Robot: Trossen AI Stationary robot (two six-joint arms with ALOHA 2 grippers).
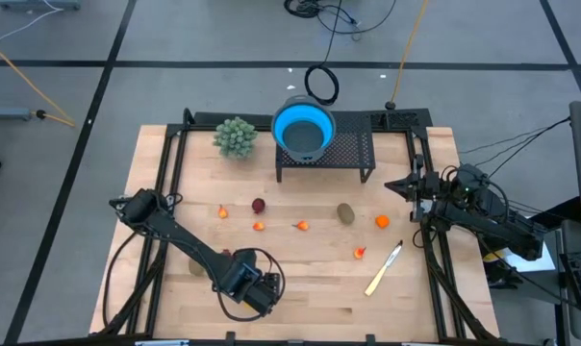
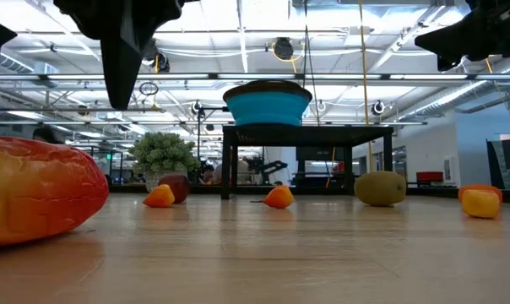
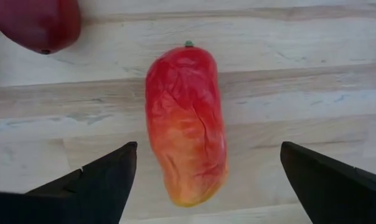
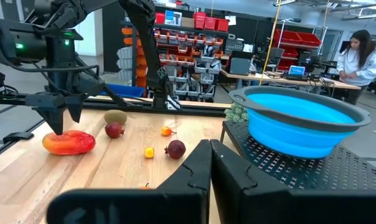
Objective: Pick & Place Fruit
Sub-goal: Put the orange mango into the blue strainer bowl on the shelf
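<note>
Directly above the red-yellow fruit [image 3: 187, 124], left pincer [image 3: 208, 177] hangs wide open (empty, seemingly); no legible labels.

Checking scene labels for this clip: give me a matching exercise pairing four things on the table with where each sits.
Things:
1. mango
2. bowl
3. knife
4. plant

Places:
A. on the black rack
B. below the open left claw
C. back of the table, left of the rack
D. front right, near an orange bit

Pairs: 1-B, 2-A, 3-D, 4-C
</note>
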